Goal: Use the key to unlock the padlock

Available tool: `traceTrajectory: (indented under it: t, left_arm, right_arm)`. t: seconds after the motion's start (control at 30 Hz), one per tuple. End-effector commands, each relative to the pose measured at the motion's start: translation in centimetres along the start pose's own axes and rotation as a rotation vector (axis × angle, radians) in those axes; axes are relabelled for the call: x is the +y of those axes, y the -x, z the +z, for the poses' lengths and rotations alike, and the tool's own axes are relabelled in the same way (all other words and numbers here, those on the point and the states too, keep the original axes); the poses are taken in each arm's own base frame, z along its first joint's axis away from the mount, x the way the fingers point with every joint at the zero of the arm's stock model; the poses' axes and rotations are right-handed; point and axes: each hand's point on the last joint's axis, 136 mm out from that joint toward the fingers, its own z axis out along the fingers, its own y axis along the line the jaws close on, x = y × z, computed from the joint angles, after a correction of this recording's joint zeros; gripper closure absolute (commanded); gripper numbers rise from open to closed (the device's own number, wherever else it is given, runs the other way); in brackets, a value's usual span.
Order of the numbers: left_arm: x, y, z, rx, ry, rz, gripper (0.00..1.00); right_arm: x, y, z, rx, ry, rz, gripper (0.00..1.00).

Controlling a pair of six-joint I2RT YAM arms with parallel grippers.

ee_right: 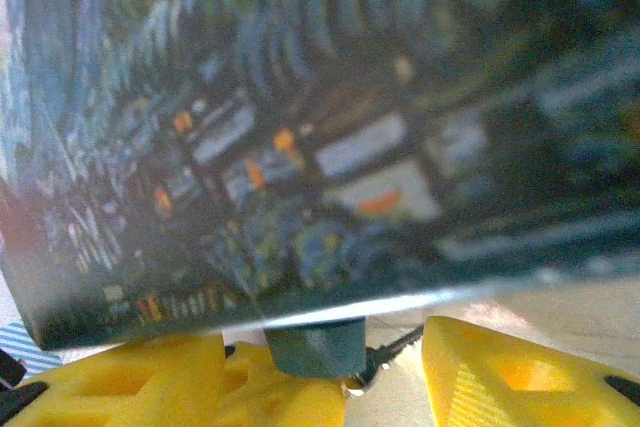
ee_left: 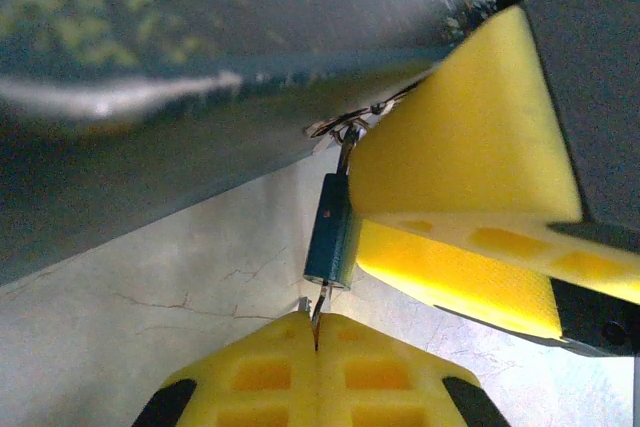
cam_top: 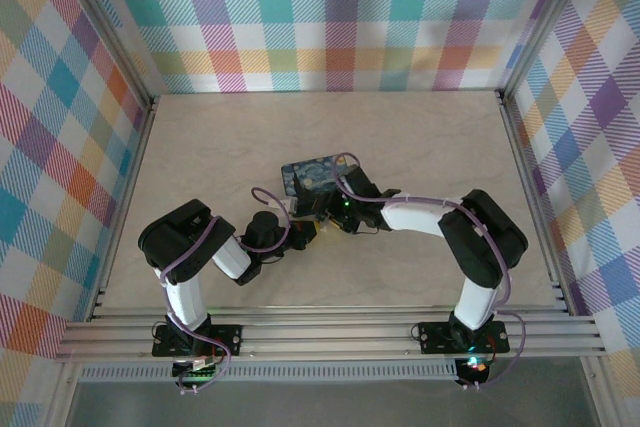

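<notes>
Left fingers (ee_left: 250, 377) pinching key (ee_left: 316, 307), right fingers (ee_left: 470, 147) closing around padlock (ee_left: 328, 232), keyhole end pointing at key

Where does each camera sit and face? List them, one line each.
Top external: above and behind the robot, facing down on left arm, right arm, blue box.
Left wrist: on the left arm, facing past the left tool to the padlock.
Right wrist: on the right arm, facing past the right tool to the blue box.
Shared: both wrist views show padlock, blue box.
</notes>
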Motion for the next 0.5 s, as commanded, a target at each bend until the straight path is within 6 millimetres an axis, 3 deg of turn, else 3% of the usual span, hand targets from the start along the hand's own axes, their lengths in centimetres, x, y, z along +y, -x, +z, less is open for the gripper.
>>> traceTrajectory:
  t: [0.0,0.23,0.47]
  left_arm:
    - [-0.7,-0.9,0.0,0.039,-0.017,0.026,1.0]
    - [-1.6,-1.0,0.1,0.052,-0.05,0.065,1.0]
    - [-2.2,-0.5,0.1,0.077,-0.031,0.164,1.0]
  right_arm:
    - [0.4,-0.7,0.9,0.036,-0.005,-0.001,0.45]
    - [0.3,-1.0,1.2,0.067,-0.026,-0.012,0.52]
    - [-0.1,-1.4,0.8,0.086,-0.056,-0.02,0.73]
